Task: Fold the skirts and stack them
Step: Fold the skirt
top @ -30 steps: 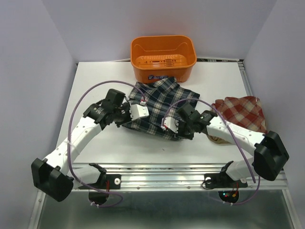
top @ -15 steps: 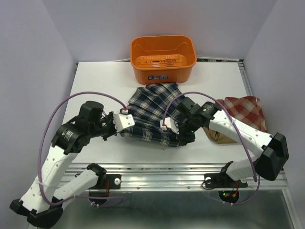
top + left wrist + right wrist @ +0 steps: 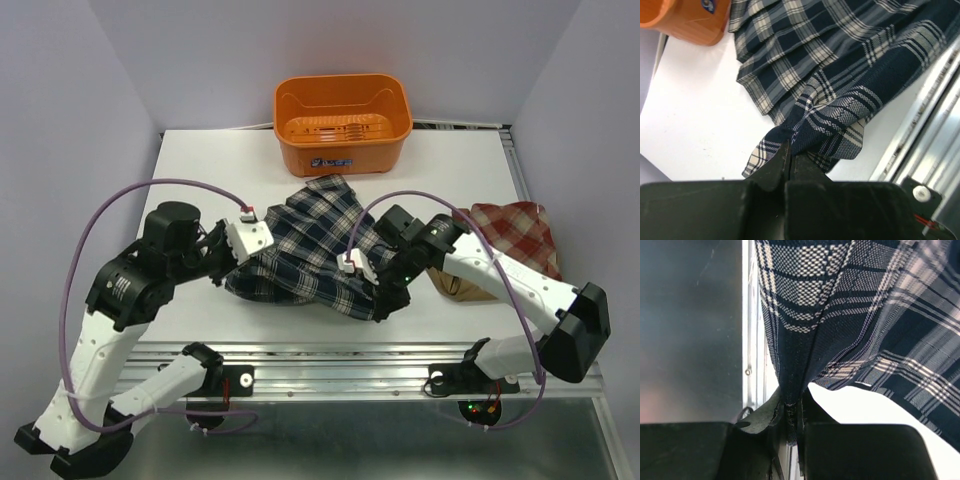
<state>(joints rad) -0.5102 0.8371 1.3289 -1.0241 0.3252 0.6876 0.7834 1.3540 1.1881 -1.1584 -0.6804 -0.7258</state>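
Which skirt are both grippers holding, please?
The navy plaid skirt, pinched by the left gripper and right gripper; the red-and-white plaid skirt and tan skirt lie ungripped.

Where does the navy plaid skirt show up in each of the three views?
Top external: navy plaid skirt, table centre, near orange basket.
Left wrist: skirt upper right, corner in left pincer.
Right wrist: skirt top and right, edge in right pincer.
Shared landmark: the table's metal front rail.

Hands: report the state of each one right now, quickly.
Left hand: closed, pinching an edge of the navy plaid skirt.
Right hand: closed, pinching another edge of the same skirt.
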